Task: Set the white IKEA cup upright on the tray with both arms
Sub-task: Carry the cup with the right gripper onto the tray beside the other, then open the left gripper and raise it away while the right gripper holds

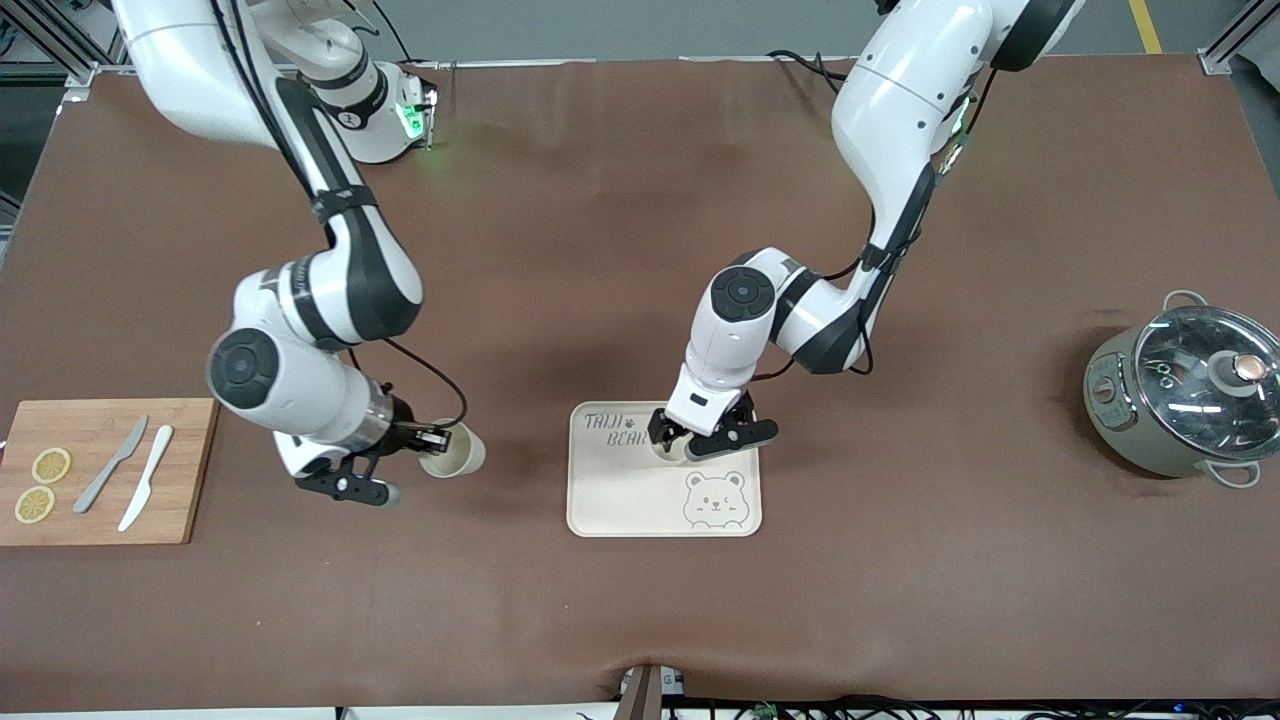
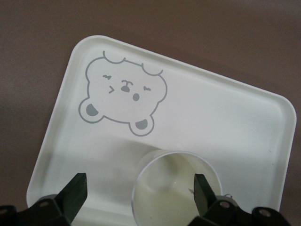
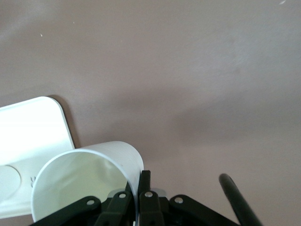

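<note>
Brown mat covers the table (image 1: 620, 230); cutting board (image 1: 100, 470) at my right arm's end, lidded pot (image 1: 1185, 395) at my left arm's. My left gripper (image 2: 140, 188) hangs low over the tray (image 2: 225, 117), jaws spread wide around an upright white cup (image 2: 176, 188) standing on it, neither finger touching. My right gripper (image 3: 134, 186) is pinched on the rim of a second, tilted white cup (image 3: 87, 181) above the mat, between board and tray. Step looks like release; next, probably lift my left clear, then carry the right's cup over.

Brown-covered table (image 1: 600, 250), grey floor (image 1: 620, 25)
</note>
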